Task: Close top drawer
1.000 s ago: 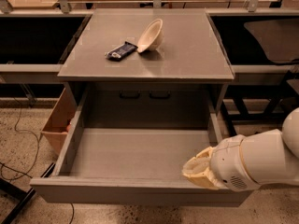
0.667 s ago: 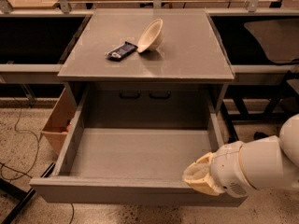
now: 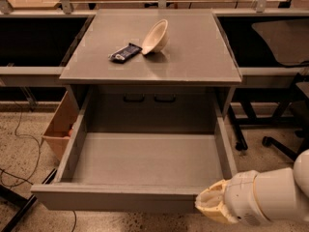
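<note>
The top drawer [image 3: 116, 198] is pulled far out of the grey cabinet. Its deep grey box [image 3: 145, 158] is empty and its plain front panel faces me at the bottom of the camera view. My gripper [image 3: 212, 206] is at the bottom right, at the right end of the drawer's front panel, on the end of my white arm [image 3: 275, 197]. Its cream-coloured end shows, level with the panel's lower edge. Whether it touches the panel cannot be told.
On the cabinet top [image 3: 198, 57] lie a tipped white bowl [image 3: 155, 36] and a dark snack packet [image 3: 124, 52]. A cardboard box [image 3: 60, 124] stands left of the drawer. A chair base [image 3: 277, 144] is at the right. Cables [image 3: 14, 178] lie on the floor at left.
My arm and gripper have moved down from beside the drawer's right rim to its front panel's right end. The drawer has not visibly moved.
</note>
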Available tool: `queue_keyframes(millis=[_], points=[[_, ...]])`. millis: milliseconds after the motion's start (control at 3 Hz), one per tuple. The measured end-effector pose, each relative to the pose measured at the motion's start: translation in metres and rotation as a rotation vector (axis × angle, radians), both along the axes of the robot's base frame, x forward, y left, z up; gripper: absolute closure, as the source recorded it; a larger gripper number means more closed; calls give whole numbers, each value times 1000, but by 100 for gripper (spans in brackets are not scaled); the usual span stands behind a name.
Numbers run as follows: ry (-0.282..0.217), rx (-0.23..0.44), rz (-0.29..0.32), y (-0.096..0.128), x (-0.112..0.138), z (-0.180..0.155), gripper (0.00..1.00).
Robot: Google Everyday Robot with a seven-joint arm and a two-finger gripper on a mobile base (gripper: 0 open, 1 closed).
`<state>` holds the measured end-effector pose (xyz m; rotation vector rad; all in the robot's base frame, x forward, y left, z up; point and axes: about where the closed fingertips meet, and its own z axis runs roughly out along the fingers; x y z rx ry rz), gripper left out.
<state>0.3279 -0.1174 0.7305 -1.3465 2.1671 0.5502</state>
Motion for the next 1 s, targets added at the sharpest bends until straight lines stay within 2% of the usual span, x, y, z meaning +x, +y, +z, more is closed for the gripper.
queue_keyframes(millis=[333,667,1000], points=[[13,33,-30,5,7,-43,100],[23,45,-48,8,17,-68,100],[1,52,-78,7,39,-78,90]])
